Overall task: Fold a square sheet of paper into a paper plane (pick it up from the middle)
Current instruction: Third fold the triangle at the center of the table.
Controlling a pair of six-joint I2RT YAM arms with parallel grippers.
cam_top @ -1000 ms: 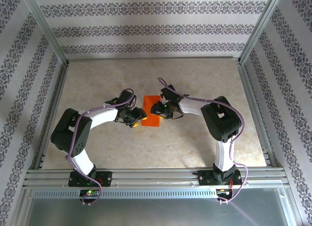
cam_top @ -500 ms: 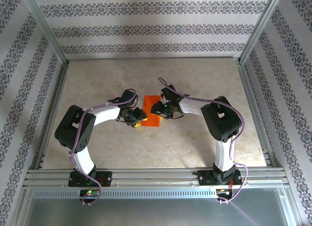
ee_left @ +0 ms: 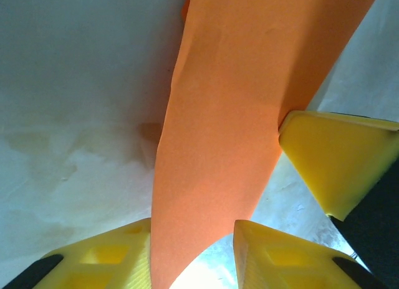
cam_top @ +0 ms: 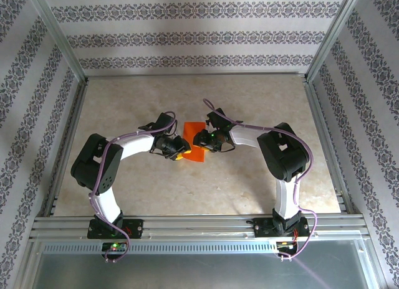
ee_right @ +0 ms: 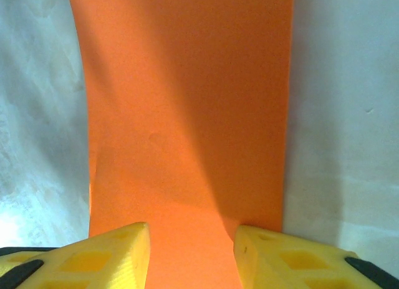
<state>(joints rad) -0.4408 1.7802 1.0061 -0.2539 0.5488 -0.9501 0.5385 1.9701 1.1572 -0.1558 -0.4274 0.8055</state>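
Observation:
The square sheet of paper (cam_top: 193, 129), bright orange-red, lies in the middle of the table between my two grippers. My right gripper (cam_top: 201, 139) is on its right side. In the right wrist view a raised ridge of the sheet (ee_right: 187, 114) fills the gap between the yellow fingers of that gripper (ee_right: 190, 230). My left gripper (cam_top: 179, 151) is at the sheet's near left edge. In the left wrist view the curled-up sheet (ee_left: 230, 114) passes between the jaws of that gripper (ee_left: 193, 230), lying against the left finger (ee_left: 112, 255) with a gap to the other. A right-gripper finger (ee_left: 333, 158) touches the paper's edge.
The beige tabletop (cam_top: 262, 102) is walled by a patterned backdrop and metal frame rails (cam_top: 62, 139) on both sides. A slotted aluminium rail (cam_top: 199, 225) runs along the near edge by the arm bases.
My left gripper has slid right onto the paper's near left edge and its jaws have narrowed. The right arm and its grip have stayed put.

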